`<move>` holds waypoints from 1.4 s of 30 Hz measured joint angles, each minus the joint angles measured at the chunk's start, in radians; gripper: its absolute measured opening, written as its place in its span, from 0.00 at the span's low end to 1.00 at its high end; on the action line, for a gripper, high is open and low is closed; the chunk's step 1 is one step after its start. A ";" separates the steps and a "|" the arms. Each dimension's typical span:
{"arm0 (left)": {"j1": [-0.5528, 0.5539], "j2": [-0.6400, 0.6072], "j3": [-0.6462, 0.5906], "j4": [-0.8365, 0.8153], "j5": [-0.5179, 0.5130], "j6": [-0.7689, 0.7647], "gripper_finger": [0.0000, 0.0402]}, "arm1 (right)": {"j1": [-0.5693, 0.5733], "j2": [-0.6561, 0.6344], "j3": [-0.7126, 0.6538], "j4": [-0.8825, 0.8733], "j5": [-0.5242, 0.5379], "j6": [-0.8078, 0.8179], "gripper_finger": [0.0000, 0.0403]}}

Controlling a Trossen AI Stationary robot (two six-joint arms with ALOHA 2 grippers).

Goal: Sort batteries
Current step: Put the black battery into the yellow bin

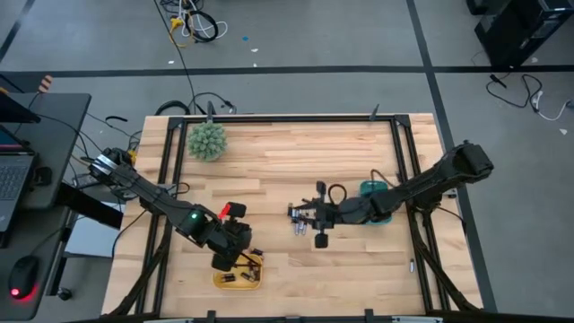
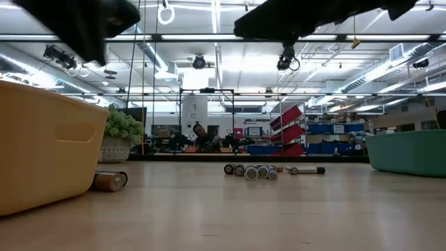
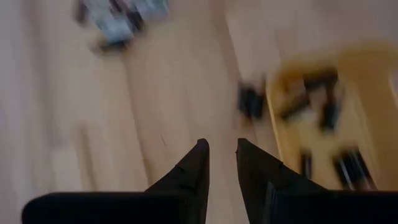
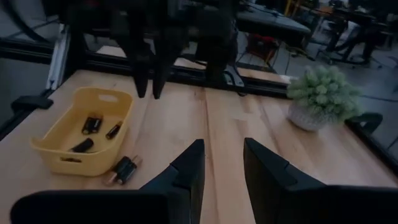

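Batteries [image 1: 301,224] lie clustered at nine o'clock, just beside our right end effector [image 1: 309,215], its fingers parted and empty; left end effector [image 1: 235,256], likewise parted, hovers by the yellow tray [image 1: 235,283].

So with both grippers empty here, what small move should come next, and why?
Probably the right gripper lowers onto the loose batteries mid-table: it hovers over that cluster with jaws apart, holding nothing. The left gripper, also empty, hangs by the yellow tray, which already holds several cells.
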 joint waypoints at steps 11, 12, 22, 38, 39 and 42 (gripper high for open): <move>-0.007 0.089 -0.004 0.287 -0.093 0.052 0.20 | 0.060 0.251 0.296 -0.325 0.003 0.105 0.24; -0.007 0.101 -0.004 0.286 -0.091 0.046 0.20 | 0.065 0.270 0.321 -0.355 0.003 0.109 0.24; -0.041 0.191 -0.005 0.260 0.029 0.029 0.20 | 0.098 0.362 0.375 -0.384 0.001 0.160 0.24; -0.051 0.306 -0.005 0.350 -0.009 0.079 0.19 | 0.138 0.357 0.325 -0.443 0.003 0.272 0.21; -0.053 0.304 -0.005 0.350 -0.009 0.071 0.19 | 0.138 0.357 0.325 -0.441 0.003 0.273 0.21; -0.064 0.295 -0.005 0.312 -0.003 0.033 0.19 | 0.138 0.356 0.325 -0.434 0.004 0.272 0.20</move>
